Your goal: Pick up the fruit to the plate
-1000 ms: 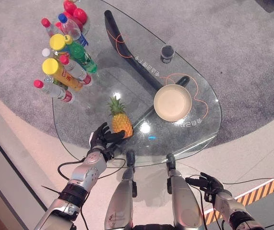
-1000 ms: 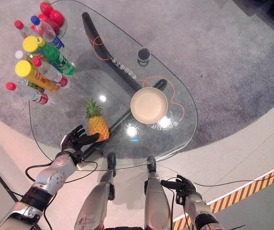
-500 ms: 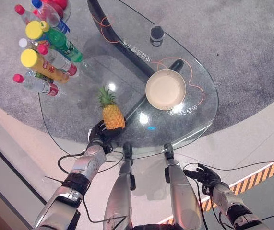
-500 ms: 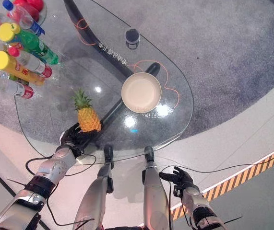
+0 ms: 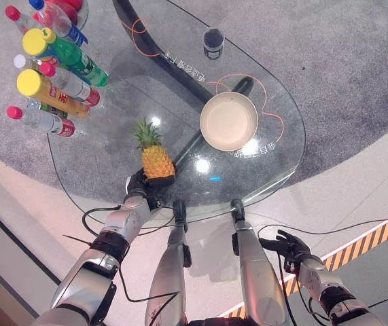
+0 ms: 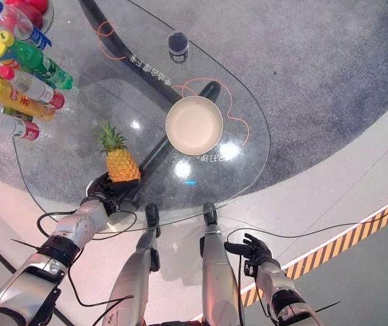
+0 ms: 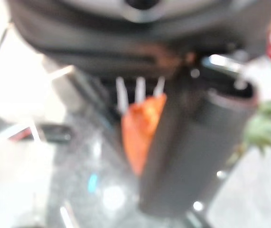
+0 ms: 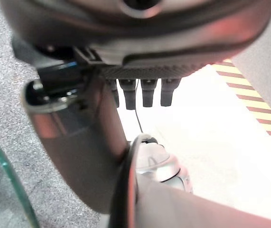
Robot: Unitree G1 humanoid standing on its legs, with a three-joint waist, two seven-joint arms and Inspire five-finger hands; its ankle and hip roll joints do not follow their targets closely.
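Over the last second the left hand (image 5: 139, 187) has gone from spread fingers beside the pineapple (image 5: 156, 159) to fingers and thumb still spread at its base. The fruit stands upright on the glass table (image 5: 275, 163), well apart from the plate (image 5: 229, 121), and the grasp is not yet closed. The right hand (image 5: 290, 244) hangs low beside the table, fingers loosely spread and empty.

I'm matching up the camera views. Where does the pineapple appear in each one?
Left eye view: pineapple left of centre, left hand at its base.
Right eye view: left of centre.
Left wrist view: orange body beyond the fingers.
Shared landmark: the plate.
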